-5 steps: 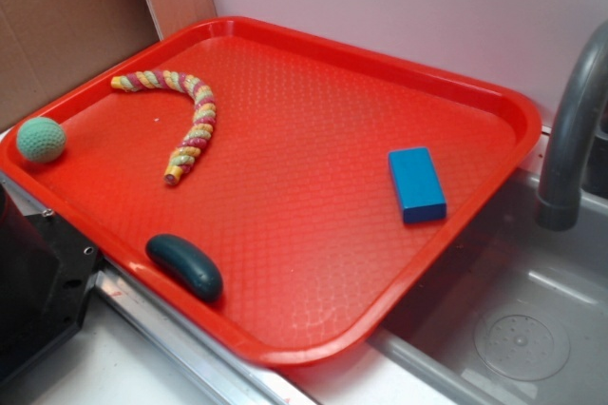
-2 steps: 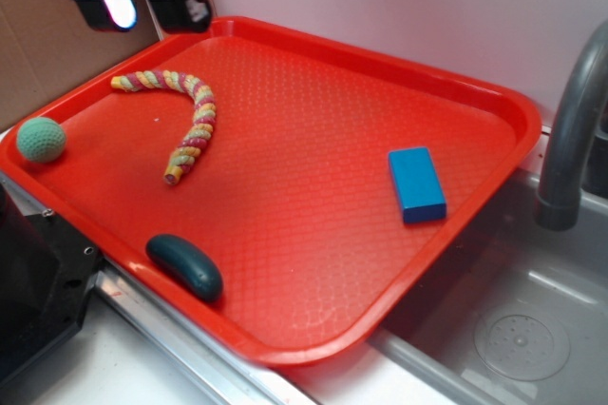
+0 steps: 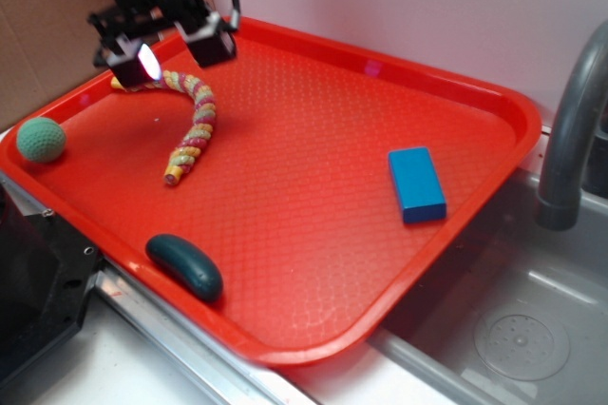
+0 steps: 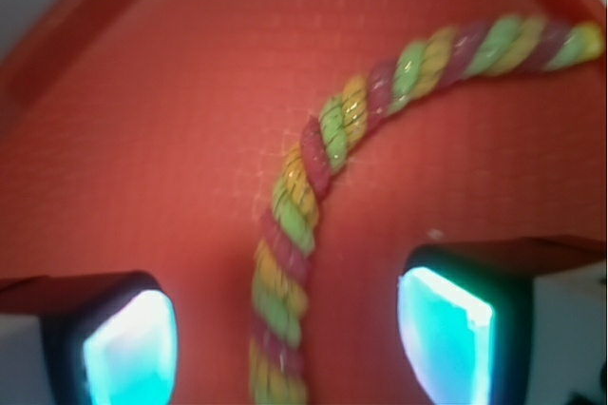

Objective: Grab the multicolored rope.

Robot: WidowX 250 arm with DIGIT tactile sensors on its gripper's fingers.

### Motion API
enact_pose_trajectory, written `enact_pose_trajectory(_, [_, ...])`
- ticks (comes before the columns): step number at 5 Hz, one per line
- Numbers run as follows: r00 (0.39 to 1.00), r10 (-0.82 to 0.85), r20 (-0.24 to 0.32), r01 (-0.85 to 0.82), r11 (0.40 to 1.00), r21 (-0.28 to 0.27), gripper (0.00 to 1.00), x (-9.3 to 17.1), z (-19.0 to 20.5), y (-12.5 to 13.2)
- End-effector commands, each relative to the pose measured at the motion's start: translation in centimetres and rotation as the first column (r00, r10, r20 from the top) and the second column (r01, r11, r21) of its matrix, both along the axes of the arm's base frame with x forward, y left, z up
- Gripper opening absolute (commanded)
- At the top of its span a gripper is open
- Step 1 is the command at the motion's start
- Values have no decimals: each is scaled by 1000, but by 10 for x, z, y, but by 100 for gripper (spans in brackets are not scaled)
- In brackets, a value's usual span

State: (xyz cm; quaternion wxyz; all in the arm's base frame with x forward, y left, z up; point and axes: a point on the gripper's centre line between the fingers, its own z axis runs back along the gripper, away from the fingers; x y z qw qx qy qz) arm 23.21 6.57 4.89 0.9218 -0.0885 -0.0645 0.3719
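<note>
Spread-fingered, my black gripper [image 3: 174,48] hangs pointing down over the upper bend of the pink, yellow and green twisted rope [image 3: 190,124], not touching it. That rope lies hooked at the red plastic tray's [image 3: 313,215] back left corner, long leg running toward me. Since a moment ago I've dropped from the tray's rim to above the rope

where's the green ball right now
In the exterior view the green ball sits at the left corner of the red tray, left of the multicolored rope, apart from it.

exterior view high and oblique over the red tray [image 3: 313,53], wrist view close, facing down, both sharing the multicolored rope [image 3: 195,125] [image 4: 304,196]
</note>
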Motion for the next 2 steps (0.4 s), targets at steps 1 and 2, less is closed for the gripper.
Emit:
enact_pose_trajectory(1, [998,28,-56,-28,1000,3,100,25,-49,7])
enact_pose_trajectory(2, [994,50,-101,-46,998,42,100,27,-63,6])
